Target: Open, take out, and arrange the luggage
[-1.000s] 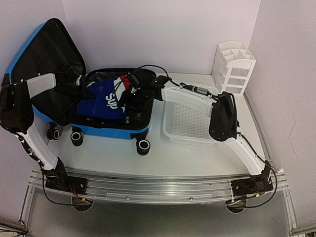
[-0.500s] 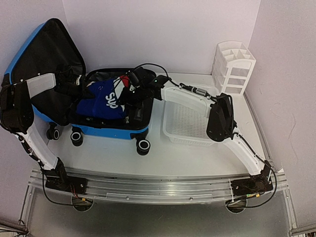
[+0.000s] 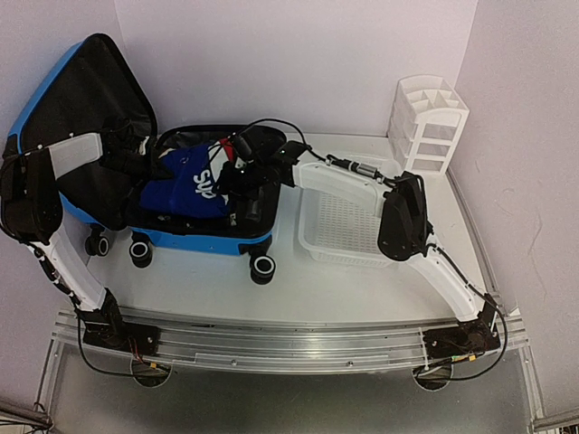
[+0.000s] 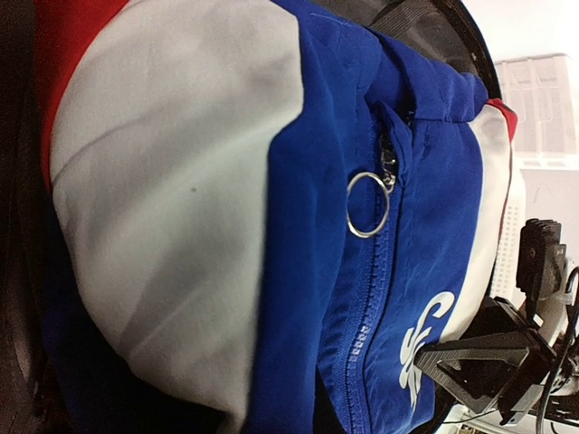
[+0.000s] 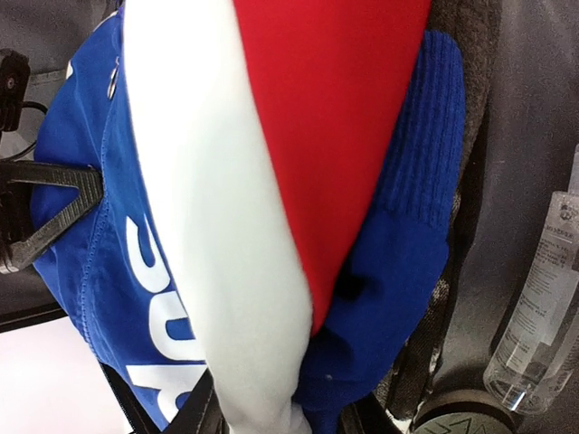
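The blue luggage (image 3: 206, 240) lies open at the back left, its black-lined lid (image 3: 86, 99) standing up. A blue, white and red jacket (image 3: 192, 181) is bunched inside it. My right gripper (image 3: 237, 172) reaches in from the right. In the right wrist view it (image 5: 280, 411) is shut on the jacket's (image 5: 298, 136) white and blue folds. My left gripper (image 3: 145, 165) is at the jacket's left end. One of its fingers (image 5: 50, 212) lies against the blue cloth. The jacket (image 4: 271, 181) fills the left wrist view, hiding my own fingers.
A white perforated basket (image 3: 348, 226) sits right of the luggage, under the right arm. A white compartmented organizer (image 3: 427, 122) stands at the back right. A clear plastic bottle (image 5: 543, 307) lies in the luggage next to the jacket. The luggage wheels (image 3: 262, 267) face the near side.
My right gripper has shifted a little to the left over the jacket, and the cloth has bunched up beneath it. The left arm has not moved.
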Robot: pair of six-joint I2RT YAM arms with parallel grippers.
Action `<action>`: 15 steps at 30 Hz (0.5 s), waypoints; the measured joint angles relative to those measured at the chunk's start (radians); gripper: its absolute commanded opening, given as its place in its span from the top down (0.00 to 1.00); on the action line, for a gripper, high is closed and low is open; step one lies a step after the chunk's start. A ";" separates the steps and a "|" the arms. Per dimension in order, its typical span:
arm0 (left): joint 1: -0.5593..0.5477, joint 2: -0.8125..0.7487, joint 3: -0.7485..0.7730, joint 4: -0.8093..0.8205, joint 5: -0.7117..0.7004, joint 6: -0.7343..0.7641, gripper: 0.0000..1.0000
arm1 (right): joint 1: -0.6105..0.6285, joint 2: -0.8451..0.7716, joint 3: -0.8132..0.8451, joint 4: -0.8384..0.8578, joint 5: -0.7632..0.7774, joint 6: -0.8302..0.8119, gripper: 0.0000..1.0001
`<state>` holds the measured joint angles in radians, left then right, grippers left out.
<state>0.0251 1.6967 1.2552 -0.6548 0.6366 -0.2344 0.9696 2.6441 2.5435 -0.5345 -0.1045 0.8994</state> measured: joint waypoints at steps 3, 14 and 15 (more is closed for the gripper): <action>0.000 0.001 0.000 0.000 -0.002 0.000 1.00 | 0.010 0.000 0.000 0.001 0.031 -0.026 0.67; 0.000 0.006 0.004 -0.001 -0.006 0.001 1.00 | 0.057 -0.008 0.022 -0.006 0.173 -0.157 0.65; 0.000 0.006 0.005 -0.001 -0.008 0.001 1.00 | 0.061 -0.008 0.026 -0.006 0.182 -0.169 0.64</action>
<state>0.0254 1.7031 1.2604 -0.6559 0.6290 -0.2337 1.0303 2.6358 2.5698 -0.5408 0.0777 0.7307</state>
